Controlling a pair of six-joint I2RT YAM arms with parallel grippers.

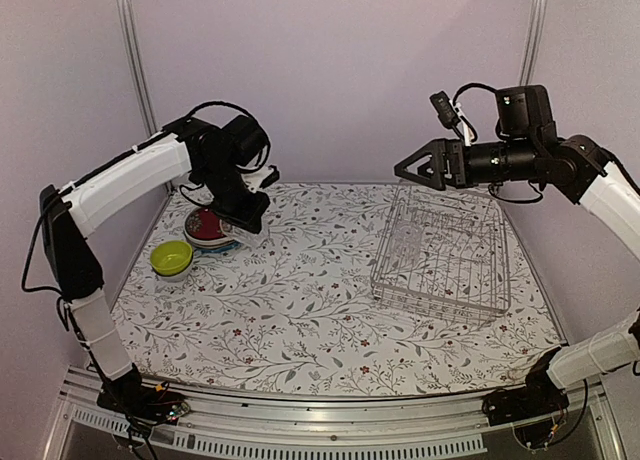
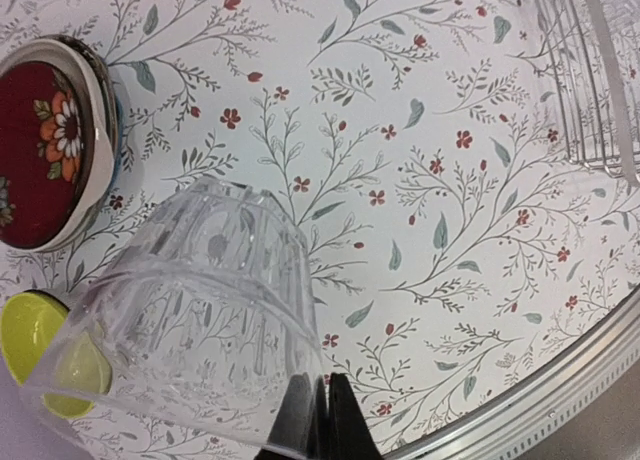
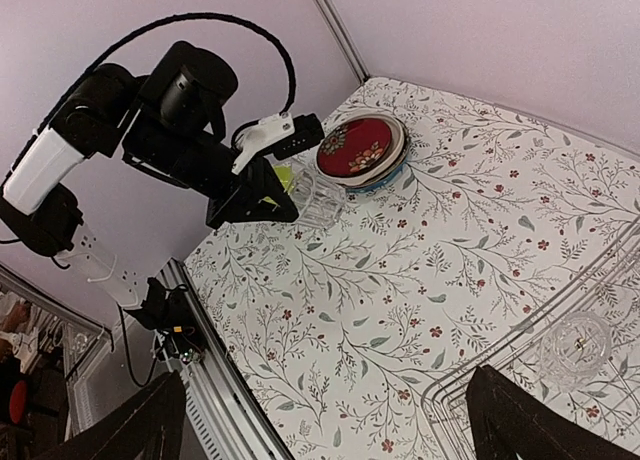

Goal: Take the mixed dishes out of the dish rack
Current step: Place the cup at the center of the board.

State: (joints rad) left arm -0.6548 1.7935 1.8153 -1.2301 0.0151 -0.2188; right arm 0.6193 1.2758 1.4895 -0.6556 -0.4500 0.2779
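My left gripper (image 1: 247,223) is shut on the rim of a clear drinking glass (image 2: 200,310) and holds it tilted just above the table, beside the plate stack. The red floral plate (image 1: 205,225) tops that stack (image 2: 45,150); a pale blue edge shows beneath it. The lime-green bowl (image 1: 172,257) sits at the left with a whitish rim under it. The silver wire dish rack (image 1: 440,250) stands at the right. Another clear glass (image 3: 575,348) lies inside it. My right gripper (image 1: 412,167) is open and empty, high above the rack's far left corner.
The table has a floral cloth and a metal rail (image 2: 560,390) along its near edge. Purple walls close in the back and sides. The left arm (image 3: 180,110) reaches over the table's left side.
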